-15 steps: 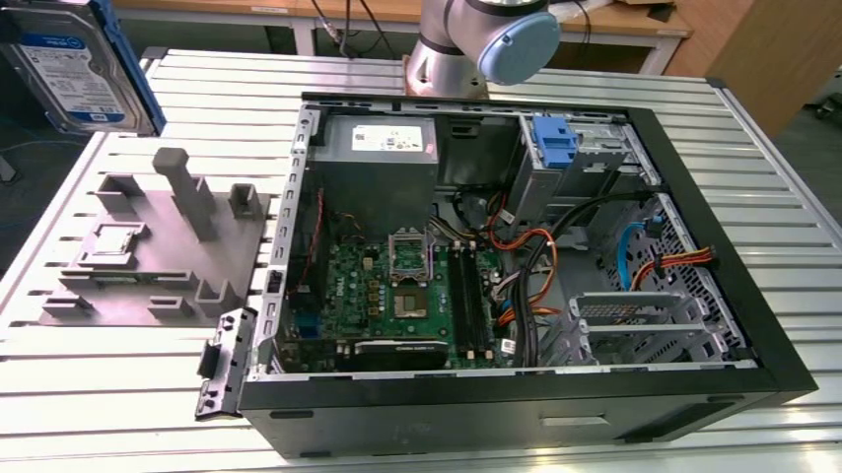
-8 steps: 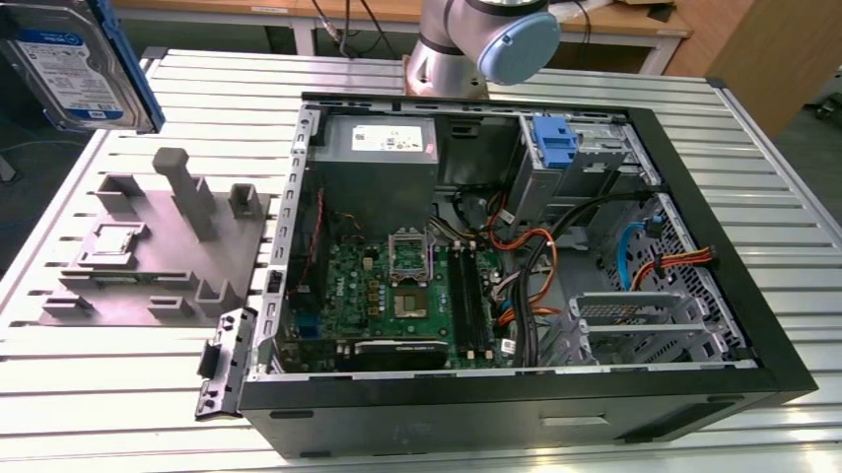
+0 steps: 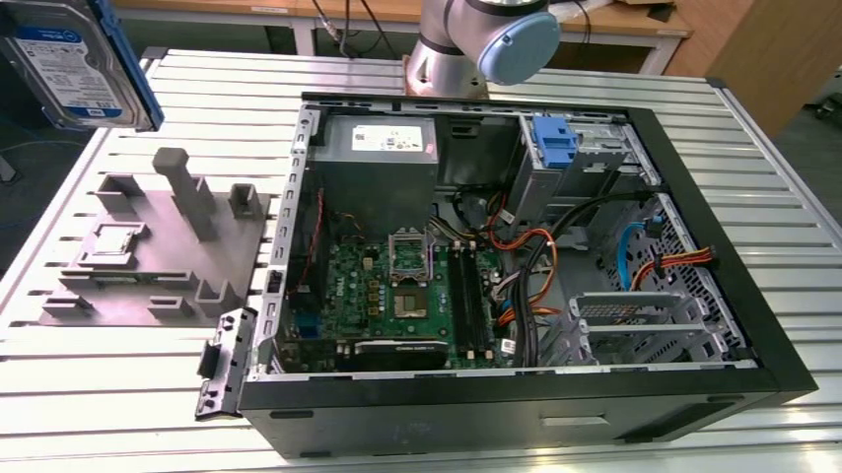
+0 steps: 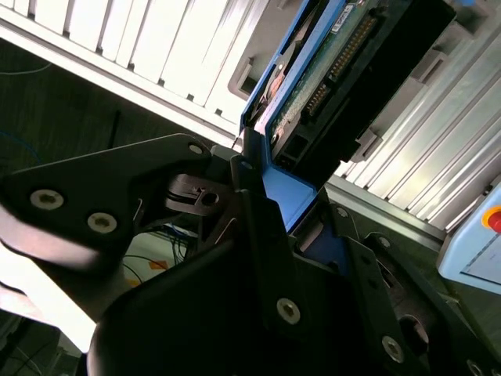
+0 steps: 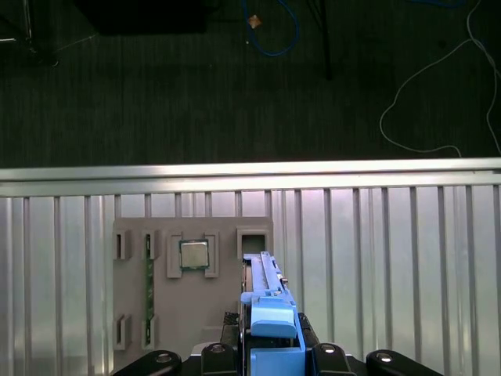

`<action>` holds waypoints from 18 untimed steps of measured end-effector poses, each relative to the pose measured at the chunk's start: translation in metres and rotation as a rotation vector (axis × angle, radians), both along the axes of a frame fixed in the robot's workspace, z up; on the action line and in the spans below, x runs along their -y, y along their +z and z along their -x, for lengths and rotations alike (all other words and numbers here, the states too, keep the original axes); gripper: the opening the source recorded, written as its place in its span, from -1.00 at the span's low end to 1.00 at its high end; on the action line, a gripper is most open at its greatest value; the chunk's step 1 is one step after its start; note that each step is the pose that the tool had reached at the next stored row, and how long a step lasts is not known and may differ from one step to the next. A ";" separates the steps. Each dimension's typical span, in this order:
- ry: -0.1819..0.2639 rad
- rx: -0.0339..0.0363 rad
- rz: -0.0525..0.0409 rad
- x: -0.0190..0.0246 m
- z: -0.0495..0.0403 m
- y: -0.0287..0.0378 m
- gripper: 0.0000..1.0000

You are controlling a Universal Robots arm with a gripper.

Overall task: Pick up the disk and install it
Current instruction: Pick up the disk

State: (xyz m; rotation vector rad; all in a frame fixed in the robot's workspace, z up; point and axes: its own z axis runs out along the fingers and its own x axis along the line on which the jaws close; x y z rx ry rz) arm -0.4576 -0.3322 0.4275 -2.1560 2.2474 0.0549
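Observation:
The disk, a silver drive with a white-and-blue label in a blue carrier bracket, hangs in the air at the exterior view's upper left, above the table's edge. In both wrist views my gripper is shut on the blue carrier. In the first wrist view the disk is edge-on, over the grey fixture plate. The second wrist view shows the disk's connector side, with the black fingers clamped on the bracket.
An open computer case lies on the slatted metal table. It holds a motherboard, a grey power supply and a drive bay with another blue carrier. A chip sits on the grey fixture plate. The arm's base stands behind the case.

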 end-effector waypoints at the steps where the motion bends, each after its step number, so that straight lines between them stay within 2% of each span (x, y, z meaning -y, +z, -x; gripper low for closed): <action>1: 0.000 0.0001 0.0000 0.0000 0.0000 0.0003 -0.26; 18: 0.000 0.0000 0.0000 -0.0004 0.0000 0.0128 -0.26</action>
